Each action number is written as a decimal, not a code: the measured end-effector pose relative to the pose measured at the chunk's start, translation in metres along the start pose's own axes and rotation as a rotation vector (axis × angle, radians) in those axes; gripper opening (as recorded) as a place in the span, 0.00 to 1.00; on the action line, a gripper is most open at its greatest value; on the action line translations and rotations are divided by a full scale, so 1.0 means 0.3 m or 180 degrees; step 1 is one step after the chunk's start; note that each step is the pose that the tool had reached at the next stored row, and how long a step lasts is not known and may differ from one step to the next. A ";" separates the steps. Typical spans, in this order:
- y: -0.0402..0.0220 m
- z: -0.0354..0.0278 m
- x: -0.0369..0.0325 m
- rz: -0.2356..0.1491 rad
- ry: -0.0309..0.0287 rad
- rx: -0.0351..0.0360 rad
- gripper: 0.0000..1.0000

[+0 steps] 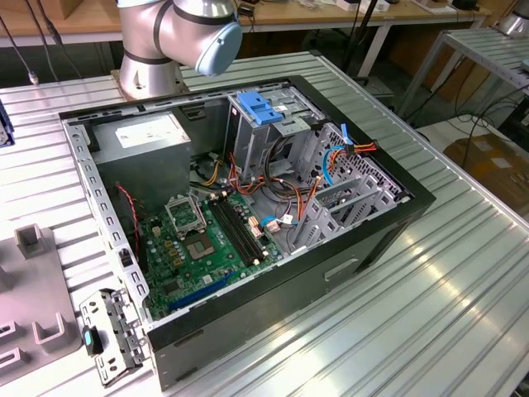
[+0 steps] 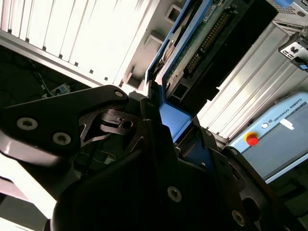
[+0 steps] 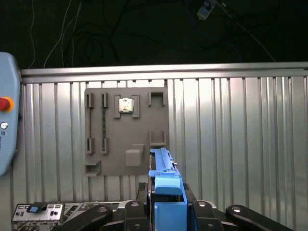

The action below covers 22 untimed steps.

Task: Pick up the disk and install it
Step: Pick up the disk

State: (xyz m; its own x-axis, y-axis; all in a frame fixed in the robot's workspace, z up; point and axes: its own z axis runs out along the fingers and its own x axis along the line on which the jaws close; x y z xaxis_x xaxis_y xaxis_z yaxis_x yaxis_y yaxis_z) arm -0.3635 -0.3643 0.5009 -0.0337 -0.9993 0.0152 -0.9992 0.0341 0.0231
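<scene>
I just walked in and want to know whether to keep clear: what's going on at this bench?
A robot arm is handling a disk. In the first wrist view its gripper is shut on the disk, a drive in a blue carrier, held edge-on over the ribbed table beside a grey fixture plate. The open computer case sits on the table in the exterior view. The disk is not yet installed in it.

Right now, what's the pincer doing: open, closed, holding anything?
Pincer: closed on the disk, gripped by its blue frame and held on edge.
</scene>
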 end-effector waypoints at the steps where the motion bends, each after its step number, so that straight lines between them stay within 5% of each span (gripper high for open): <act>1: -0.004 0.000 0.000 0.0000 0.0000 0.0000 0.37; 22: -0.048 0.000 0.050 0.0000 0.0000 0.0000 0.37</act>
State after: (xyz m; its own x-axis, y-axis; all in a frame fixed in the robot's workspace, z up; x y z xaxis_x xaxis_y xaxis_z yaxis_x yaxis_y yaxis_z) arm -0.3495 -0.3798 0.5009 -0.0337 -0.9993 0.0153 -0.9992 0.0341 0.0232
